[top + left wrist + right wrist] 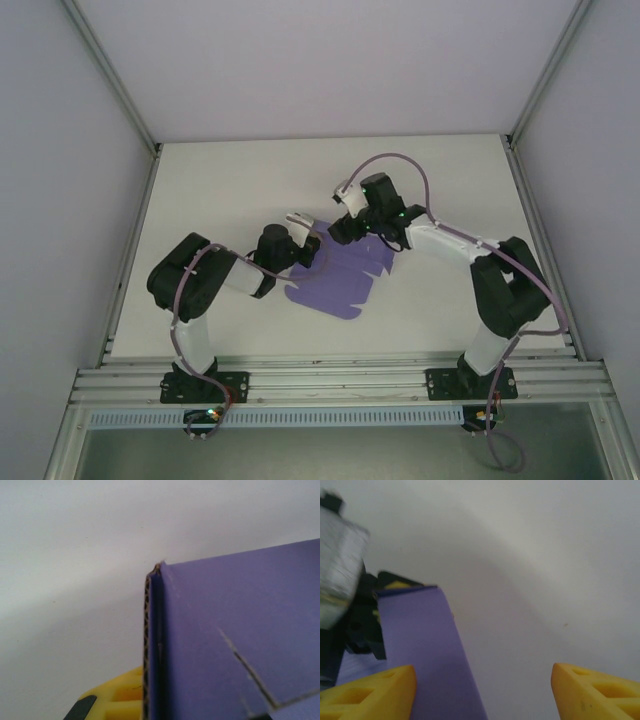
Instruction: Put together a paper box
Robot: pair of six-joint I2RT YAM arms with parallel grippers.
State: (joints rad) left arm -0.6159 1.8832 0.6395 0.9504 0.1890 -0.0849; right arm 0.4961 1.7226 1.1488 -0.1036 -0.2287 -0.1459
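Note:
The paper box [340,282] is a lilac-purple die-cut sheet lying mostly flat at the table's middle, with its far-left flap raised. My left gripper [302,230] is shut on that raised flap. In the left wrist view the paper box [240,630] stands edge-on against one yellow finger [117,700], and the other finger is hidden behind the card. My right gripper [337,232] hovers at the sheet's far edge, just right of the left one. Its yellow fingertips stand wide apart in the right wrist view, right gripper [482,692] open and empty over the purple flap [420,635].
The white table [250,180] is bounded by grey walls on three sides. An aluminium rail [340,380] carrying both arm bases runs along the near edge. The two grippers sit close together above the sheet's far-left corner.

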